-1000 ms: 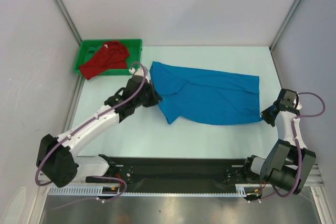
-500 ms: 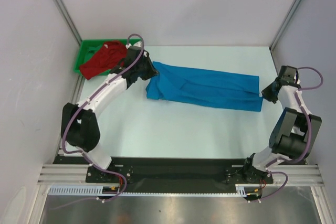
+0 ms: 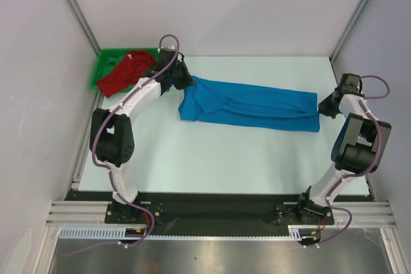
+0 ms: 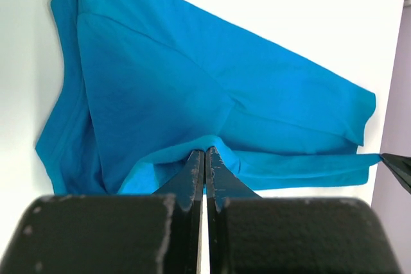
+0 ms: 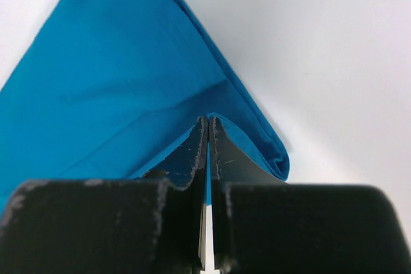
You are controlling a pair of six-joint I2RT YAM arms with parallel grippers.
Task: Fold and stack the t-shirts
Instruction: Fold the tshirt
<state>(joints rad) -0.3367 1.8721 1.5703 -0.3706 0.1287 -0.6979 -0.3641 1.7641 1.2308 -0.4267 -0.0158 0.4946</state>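
One blue t-shirt lies outstretched; one red t-shirt sits in one tray.

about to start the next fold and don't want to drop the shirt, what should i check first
1. Left fingers shut on the blue t-shirt edge: ok.
2. Right fingers shut on the corner at its other end: ok.
3. Shirt drawn out straight between the two grips: not ok, it sags.
4. Shirt's left end lying smooth: not ok, cloth is bunched there.
5. Both layers caught in each grip: cannot tell.
6. Red t-shirt folded: not ok, crumpled in the green tray.
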